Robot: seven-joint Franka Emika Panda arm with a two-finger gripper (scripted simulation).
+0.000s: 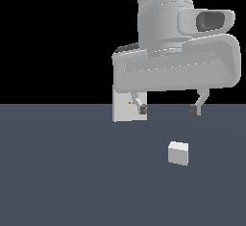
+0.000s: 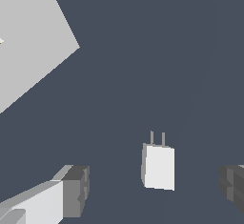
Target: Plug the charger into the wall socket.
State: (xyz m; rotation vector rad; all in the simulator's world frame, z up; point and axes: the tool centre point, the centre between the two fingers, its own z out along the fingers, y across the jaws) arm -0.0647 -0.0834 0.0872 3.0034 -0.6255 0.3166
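The charger [image 1: 178, 153] is a small white-grey block lying on the dark floor, below and between my fingertips. In the wrist view the charger [image 2: 158, 167] shows two thin prongs on one end. My gripper [image 1: 168, 109] hangs above it, open and empty, with dark pads wide apart; it also shows in the wrist view [image 2: 155, 187]. The wall socket [image 1: 126, 106] is an upright white plate with two tiny orange holes, standing behind my gripper toward the exterior view's left, partly hidden by the hand. It fills a corner of the wrist view [image 2: 28, 42].
The dark grey floor [image 1: 72, 172] stretches all around. The arm's grey hand body [image 1: 175, 69] fills the upper part of the exterior view.
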